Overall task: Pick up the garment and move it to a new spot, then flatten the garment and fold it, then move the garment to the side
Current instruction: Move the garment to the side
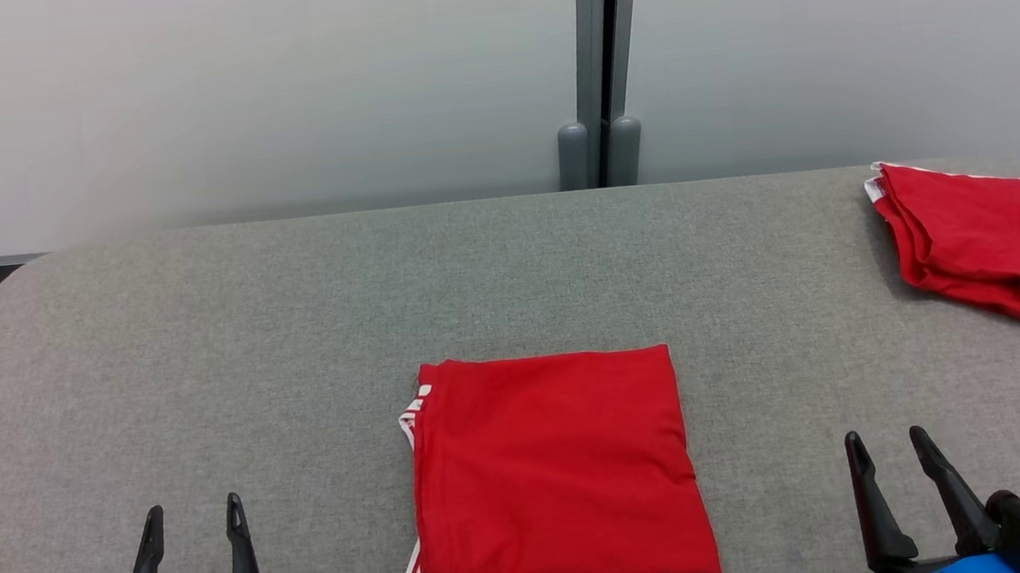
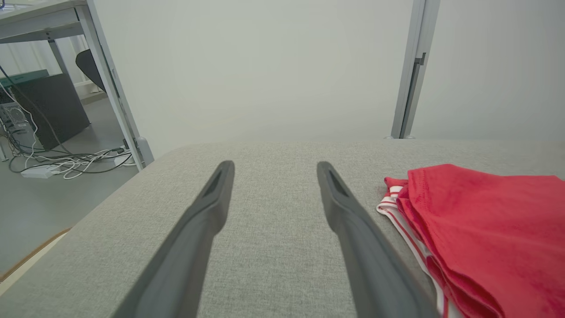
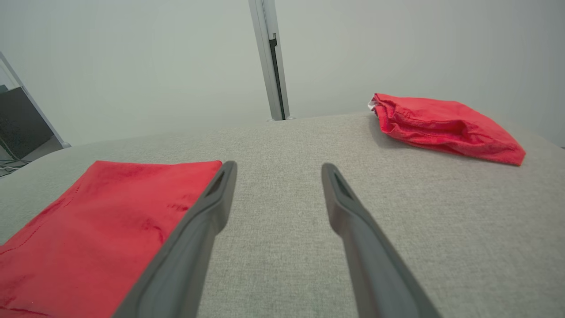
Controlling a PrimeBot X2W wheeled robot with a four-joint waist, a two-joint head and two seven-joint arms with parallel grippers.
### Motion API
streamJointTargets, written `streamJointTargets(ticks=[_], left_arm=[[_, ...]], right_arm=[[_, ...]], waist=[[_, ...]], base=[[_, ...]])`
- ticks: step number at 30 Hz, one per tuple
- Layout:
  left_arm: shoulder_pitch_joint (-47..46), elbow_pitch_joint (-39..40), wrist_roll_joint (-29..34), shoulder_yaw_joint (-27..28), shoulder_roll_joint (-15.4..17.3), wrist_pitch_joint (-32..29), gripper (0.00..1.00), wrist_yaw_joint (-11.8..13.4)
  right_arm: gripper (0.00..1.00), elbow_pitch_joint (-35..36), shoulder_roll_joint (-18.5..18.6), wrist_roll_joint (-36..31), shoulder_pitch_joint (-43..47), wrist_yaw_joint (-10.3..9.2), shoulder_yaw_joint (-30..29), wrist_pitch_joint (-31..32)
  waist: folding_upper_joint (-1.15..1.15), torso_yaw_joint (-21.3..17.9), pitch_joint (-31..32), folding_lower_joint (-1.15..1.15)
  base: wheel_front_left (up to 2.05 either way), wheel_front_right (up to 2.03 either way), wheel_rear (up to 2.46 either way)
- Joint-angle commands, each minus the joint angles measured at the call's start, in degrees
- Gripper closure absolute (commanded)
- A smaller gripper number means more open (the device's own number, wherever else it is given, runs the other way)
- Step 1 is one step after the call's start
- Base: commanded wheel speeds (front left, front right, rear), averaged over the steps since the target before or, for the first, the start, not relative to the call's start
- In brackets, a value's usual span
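Note:
A red garment (image 1: 559,476) with white trim lies folded into a neat square at the front middle of the grey table (image 1: 292,324). It also shows at the right of the left wrist view as the garment (image 2: 485,229), and at the lower left of the right wrist view as the garment (image 3: 97,221). My left gripper (image 1: 195,517) (image 2: 273,168) rests open at the lower left, well clear of the cloth. My right gripper (image 1: 887,443) (image 3: 278,170) rests open at the lower right, with nothing between its fingers.
A second red garment (image 1: 977,241) (image 3: 446,126) lies folded, more loosely, at the table's far right corner. A grey post (image 1: 606,66) stands against the pale wall behind. Off the table's left edge are a desk frame and floor cables (image 2: 66,163).

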State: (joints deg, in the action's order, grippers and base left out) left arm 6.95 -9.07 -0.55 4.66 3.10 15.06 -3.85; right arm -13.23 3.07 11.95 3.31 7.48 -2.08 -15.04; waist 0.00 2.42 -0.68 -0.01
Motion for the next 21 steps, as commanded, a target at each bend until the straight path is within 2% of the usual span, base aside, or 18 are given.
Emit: streamJointTargets(ticks=[1,21], left_arm=[[0.5,-0.1,0.3,-0.3,0.3,0.1,0.00,0.0],[-0.2,-0.3,-0.6,-0.5,1.1,0.1,0.00,-0.5]], right_arm=[[0.00,0.3,-0.2,-0.7,0.9,0.04,0.1,-0.2],[0.00,-1.7,-0.2,-1.1,1.0,0.04,1.8,-0.2]], waist=[[0.00,0.0,0.1,0.01],[0.00,0.6,1.4,0.01]], base=[[0.00,0.00,0.00],[0.00,0.00,0.00]])
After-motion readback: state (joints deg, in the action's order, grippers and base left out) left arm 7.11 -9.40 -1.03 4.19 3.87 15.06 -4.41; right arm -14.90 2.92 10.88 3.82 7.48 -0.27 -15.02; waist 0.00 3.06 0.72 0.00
